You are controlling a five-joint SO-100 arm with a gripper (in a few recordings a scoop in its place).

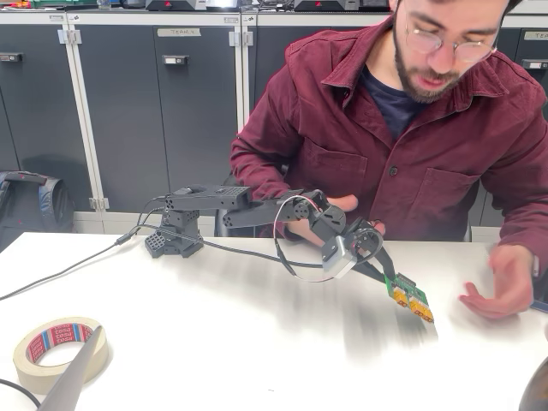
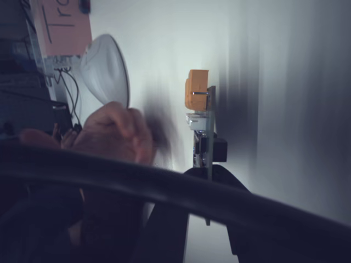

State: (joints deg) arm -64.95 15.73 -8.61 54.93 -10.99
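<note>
The tool [image 1: 385, 276] is closed to a narrow pinch on a small green board [image 1: 411, 298], right of centre in the fixed view. It hangs just above the white surface [image 1: 214, 325] without touching it. In the wrist view the board [image 2: 209, 137] stands edge-on in the middle of the frame. Its lower end sits between the dark fingers [image 2: 164, 219], and an orange connector [image 2: 196, 89] sticks out near its top.

The grip takes only one end of the board, so most of it juts out past the tool. Firm, even pressure is what matters here, since a thin board held by its edge can pivot or slip if the pinch loosens. The fixed view is smeared around the board, so I cannot tell how deep the fingers reach. Slow, smooth wrist motion would suit so small a hold.

A person's open hand [image 1: 501, 282] is held above the surface at the right edge, near the board but apart from it. In the wrist view it shows left of centre [image 2: 112, 134]. The board's free end is best kept level and clear of the surface, and brought toward that hand gently rather than swung.

A dark cable [image 2: 164, 189] crosses the lower wrist view in front of the fingers, so some slack there will stop it tugging the tool. A tape roll [image 1: 58, 349] lies at lower left, well apart
</note>
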